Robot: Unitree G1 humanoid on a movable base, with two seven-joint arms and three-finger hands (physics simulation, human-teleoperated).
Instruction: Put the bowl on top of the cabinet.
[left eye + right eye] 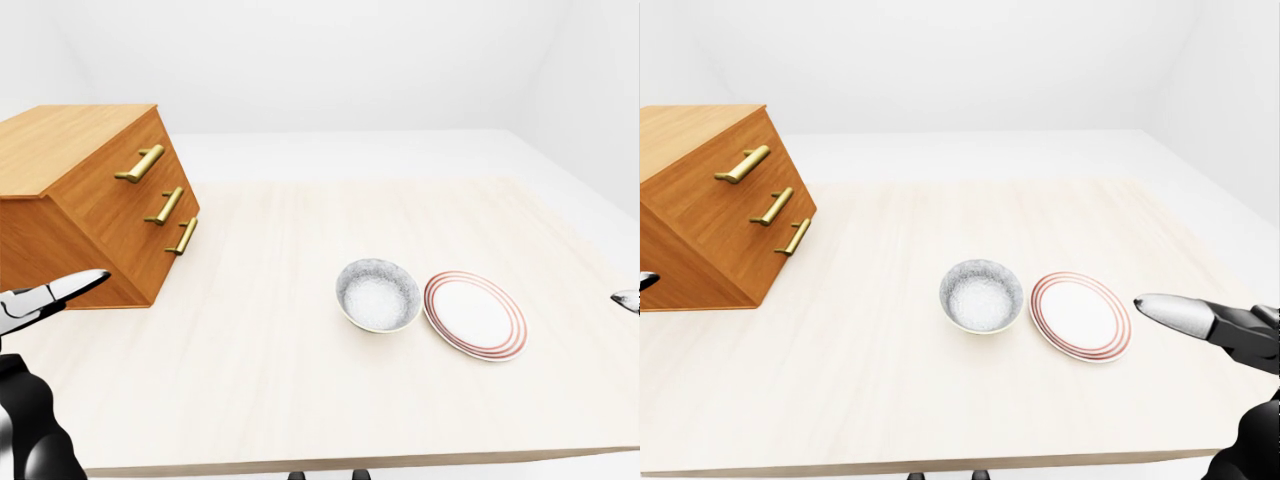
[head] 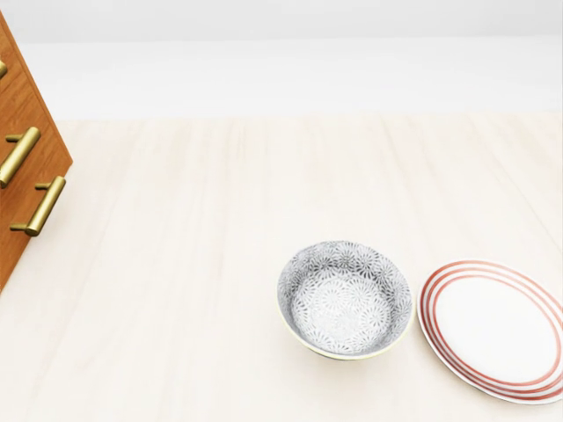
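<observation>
Bowl (image 2: 346, 299) beside plate (image 2: 493, 327); cabinet (image 1: 85, 205) well apart, left.

No text, label, brand, number or sign can be read in any view. The bowl (image 2: 345, 299) carries only a grey flower pattern, the plate (image 2: 494, 329) only red rings, and the cabinet (image 1: 95, 200) only plain wood grain.

Flat, bright, even render light, no visible source. Shadows barely there: faint soft shade under the bowl (image 2: 346, 299) and plate (image 2: 493, 330), and the cabinet (image 1: 90, 205) end panel renders darker than its top. No glare on the table (image 1: 300, 380). Everything sharp edge to edge, no blur or noise. White walls nearly wash out.
</observation>
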